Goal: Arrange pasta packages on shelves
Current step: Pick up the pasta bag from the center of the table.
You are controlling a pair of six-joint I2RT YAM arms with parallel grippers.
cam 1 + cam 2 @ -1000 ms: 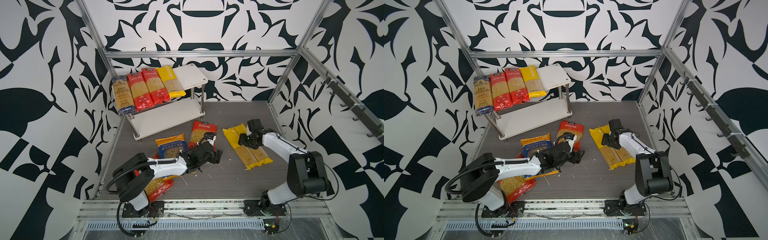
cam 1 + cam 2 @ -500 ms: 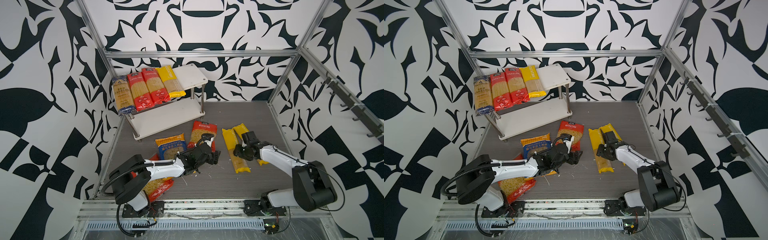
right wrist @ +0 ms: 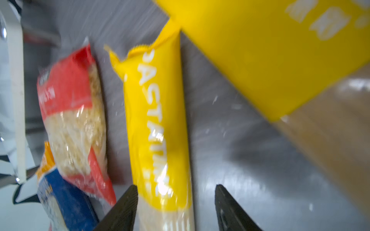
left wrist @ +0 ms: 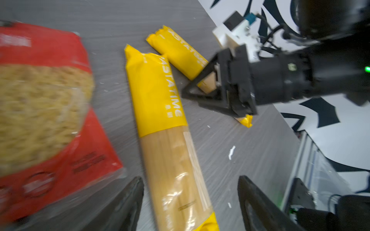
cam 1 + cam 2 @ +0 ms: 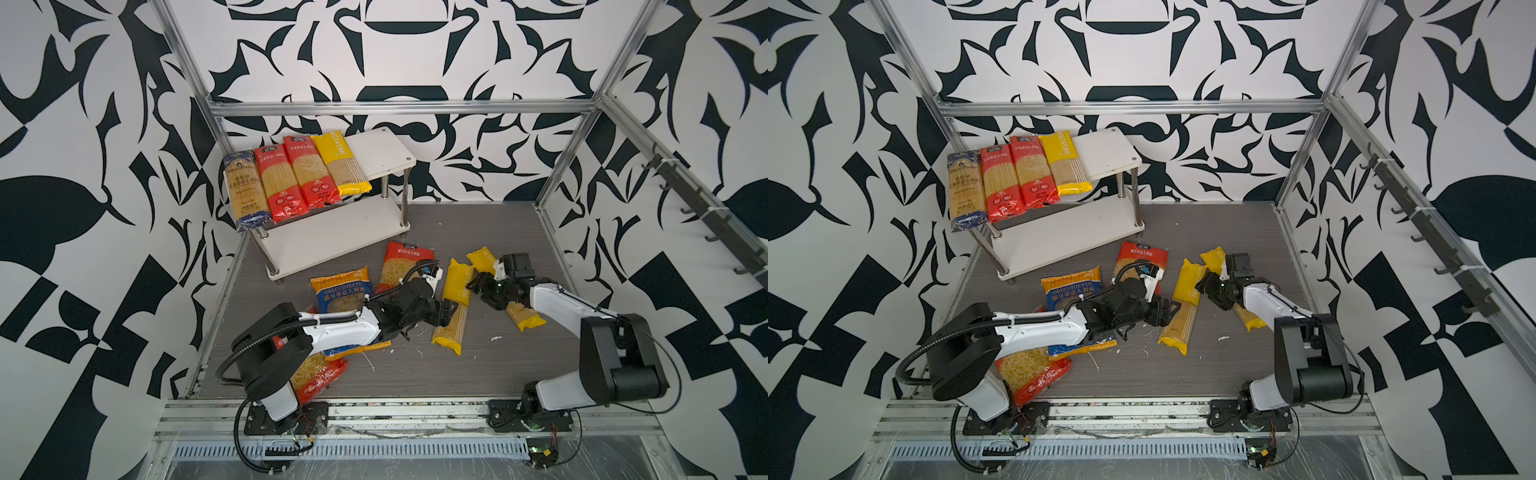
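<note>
shelves (image 5: 376, 156): top tier carried four packs (image 5: 309, 172) | yellow spaghetti pack (image 5: 453, 309): flat on floor between arms; I judged it light, stiff lengthwise, slick, brittle; grasp across mid-length | left gripper (image 4: 190, 178): jaws apart at its clear half, empty | right gripper (image 3: 175, 186): jaws apart near its printed half, empty

yellow spaghetti pack (image 5: 455, 299) slid left (away from its twin (image 5: 524, 316)), now angled; left hand (image 4: 190, 183) astride it

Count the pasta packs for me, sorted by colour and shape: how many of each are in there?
Blue spaghetti pack: 1
Red spaghetti packs: 2
Yellow spaghetti packs: 3
Blue-orange short-pasta bag: 1
Red-orange short-pasta bags: 2
Total: 9
</note>
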